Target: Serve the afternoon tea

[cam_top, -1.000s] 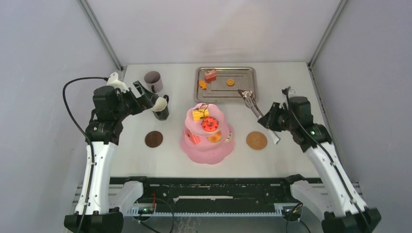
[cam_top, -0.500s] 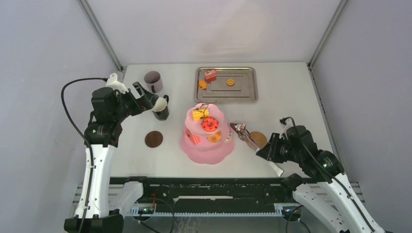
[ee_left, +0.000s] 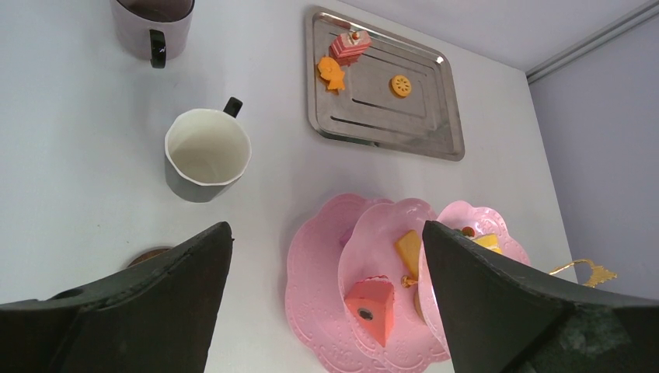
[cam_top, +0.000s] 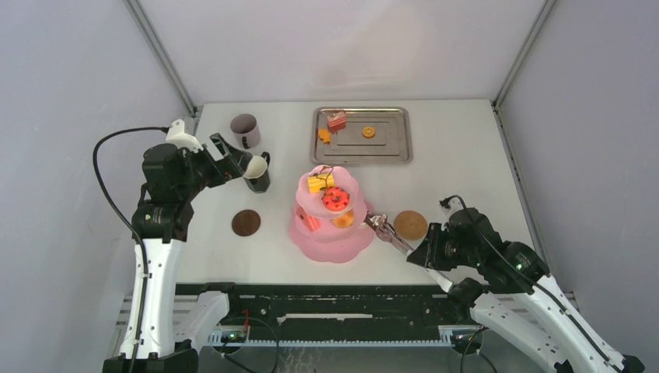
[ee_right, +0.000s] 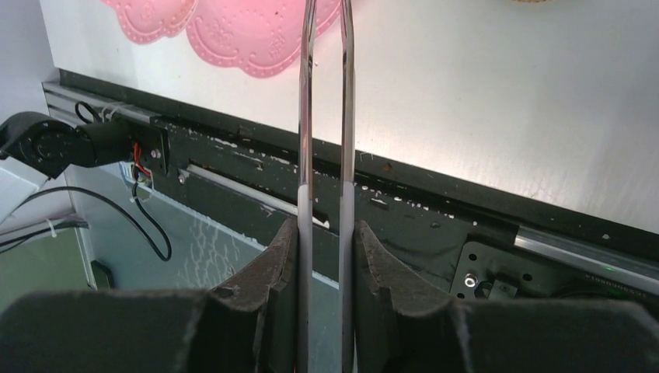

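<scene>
The pink three-tier stand (cam_top: 330,237) stands mid-table with several toy cakes on it: a yellow one (cam_top: 317,183), a red ring (cam_top: 336,200) and a pink wedge (ee_left: 373,307). My right gripper (cam_top: 423,252) is shut on steel tongs (cam_top: 392,237). The tong tips reach the stand's lowest tier on its right side, and a small dark piece (cam_top: 376,221) seems pinched in them. My left gripper (cam_top: 233,163) hangs open beside the black mug (cam_top: 258,172), empty. The mauve mug (cam_top: 245,130) is behind it. In the right wrist view the tongs (ee_right: 305,116) run up to the stand (ee_right: 233,23).
The steel tray (cam_top: 388,144) at the back holds a pink cake (cam_top: 336,120), an orange star (cam_top: 324,135) and a round cookie (cam_top: 368,132). Brown coasters lie left (cam_top: 246,222) and right (cam_top: 409,224) of the stand. The table's near edge is just below the right gripper.
My right arm has swung the tongs from the tray back toward the near side, down to the stand's right edge. The left arm has barely moved.
</scene>
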Robot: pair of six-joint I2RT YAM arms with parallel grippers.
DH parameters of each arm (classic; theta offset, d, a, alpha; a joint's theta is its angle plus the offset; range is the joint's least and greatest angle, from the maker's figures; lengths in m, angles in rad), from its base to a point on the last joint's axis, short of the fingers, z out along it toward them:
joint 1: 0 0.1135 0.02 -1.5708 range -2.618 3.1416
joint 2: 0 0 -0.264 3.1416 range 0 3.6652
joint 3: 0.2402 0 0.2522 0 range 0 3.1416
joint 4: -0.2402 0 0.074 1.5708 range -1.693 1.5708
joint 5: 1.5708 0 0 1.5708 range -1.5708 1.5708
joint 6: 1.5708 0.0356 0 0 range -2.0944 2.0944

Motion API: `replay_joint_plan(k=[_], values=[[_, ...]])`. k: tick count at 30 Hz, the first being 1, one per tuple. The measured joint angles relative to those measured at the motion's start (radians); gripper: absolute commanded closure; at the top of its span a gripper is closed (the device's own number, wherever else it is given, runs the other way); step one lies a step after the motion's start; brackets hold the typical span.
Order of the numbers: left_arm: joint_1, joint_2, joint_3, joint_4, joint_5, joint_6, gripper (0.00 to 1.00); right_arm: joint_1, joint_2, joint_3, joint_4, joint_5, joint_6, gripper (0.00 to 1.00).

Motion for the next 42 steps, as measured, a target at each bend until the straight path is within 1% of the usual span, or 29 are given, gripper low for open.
replay_joint_plan(k=[7,13,17,21,32,42], values=[[0.000,0.000,0.000,0.000,0.000,0.000,0.04,0.066,0.030,-0.002,0.005,-0.024,0.003,1.00],[0.000,0.000,0.000,0.000,0.001,0.000,0.04,0.214,0.080,-0.031,0.081,-0.043,0.038,1.00],[0.000,0.000,0.000,0.000,0.000,0.000,0.04,0.324,0.150,-0.052,0.171,-0.031,0.083,1.00],[0.000,-0.004,-0.014,0.003,0.000,0.000,0.04,0.391,0.224,-0.069,0.290,0.003,0.135,1.00],[0.000,-0.007,-0.018,0.001,0.000,0.008,0.04,0.439,0.428,-0.088,0.612,0.104,0.243,1.00],[0.000,-0.007,-0.021,-0.002,0.000,0.024,0.04,0.453,0.553,-0.089,0.767,0.149,0.270,1.00]])
